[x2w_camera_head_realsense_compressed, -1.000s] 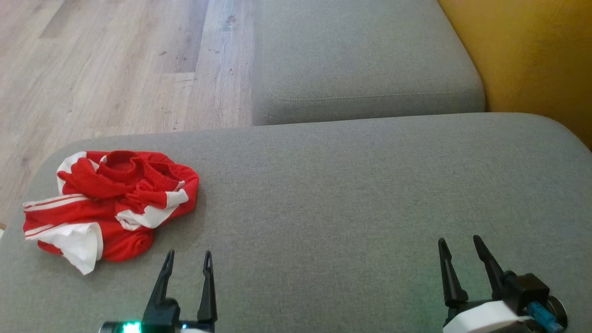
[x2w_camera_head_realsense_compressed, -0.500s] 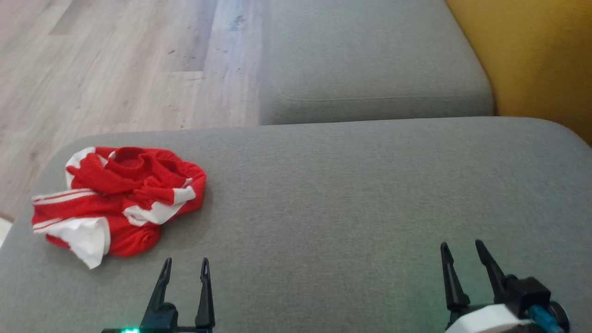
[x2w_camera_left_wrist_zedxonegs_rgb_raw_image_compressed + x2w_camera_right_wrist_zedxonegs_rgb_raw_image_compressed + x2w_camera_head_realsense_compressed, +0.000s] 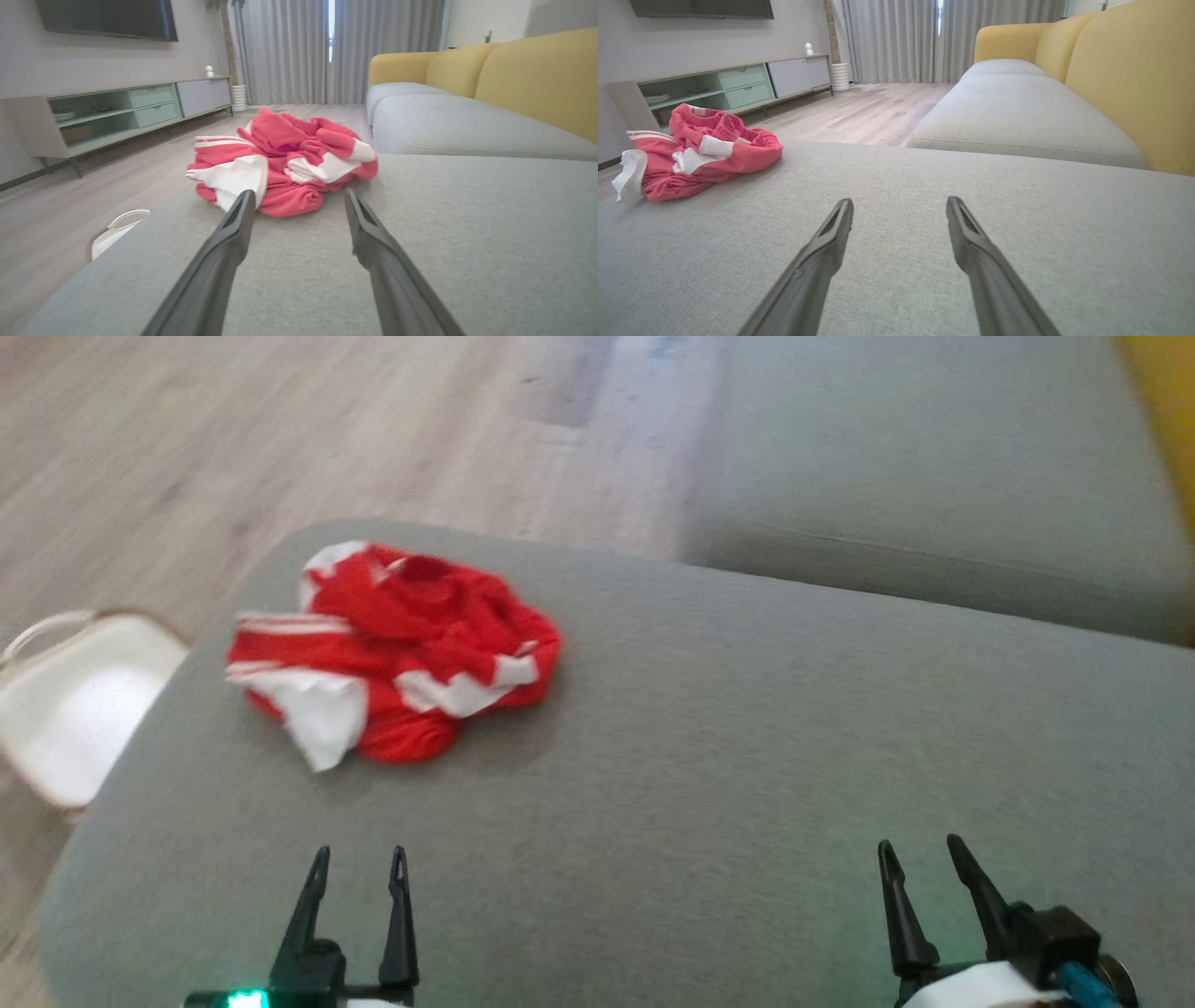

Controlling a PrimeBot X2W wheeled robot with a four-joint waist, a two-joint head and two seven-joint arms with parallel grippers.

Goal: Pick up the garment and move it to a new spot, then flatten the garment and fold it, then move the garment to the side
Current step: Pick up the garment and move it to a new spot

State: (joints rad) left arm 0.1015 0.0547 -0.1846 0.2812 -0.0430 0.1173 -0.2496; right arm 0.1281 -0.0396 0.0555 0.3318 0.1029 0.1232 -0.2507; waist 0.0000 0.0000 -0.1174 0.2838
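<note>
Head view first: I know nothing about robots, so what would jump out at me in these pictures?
The crumpled red and white garment stands out at once, heaped near the left end of the grey sofa seat. Next come two dark open pincers at the bottom edge: the left pincer pointing at the garment without touching it, the right pincer over bare cushion. The yellow backrest glows at the right in the right wrist view.
</note>
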